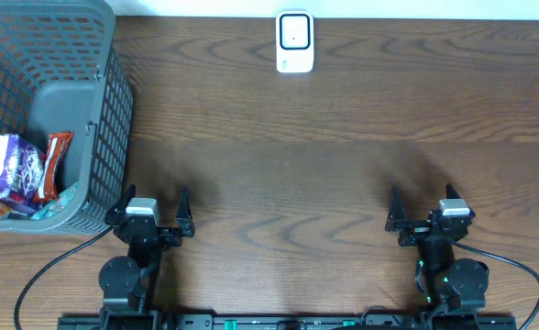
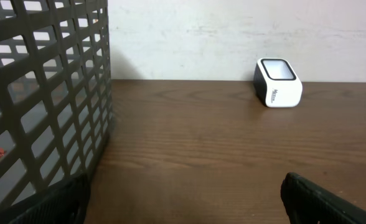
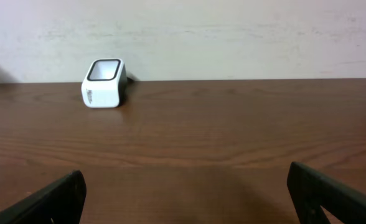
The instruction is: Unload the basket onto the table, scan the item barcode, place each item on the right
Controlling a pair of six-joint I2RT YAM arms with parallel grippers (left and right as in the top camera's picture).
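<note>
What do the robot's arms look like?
Both arms are mostly black. The left gripper and right gripper each have two pointy black fingers and a small light grey block on top. Round black joints sit behind them. A thin black cable loops out from each arm, and tiny green lights glow on the right one.

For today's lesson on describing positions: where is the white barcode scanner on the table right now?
In the overhead view the white scanner stands at the far edge of the table, near its middle and against the wall. The grey basket sits well off to the robot's left.
</note>
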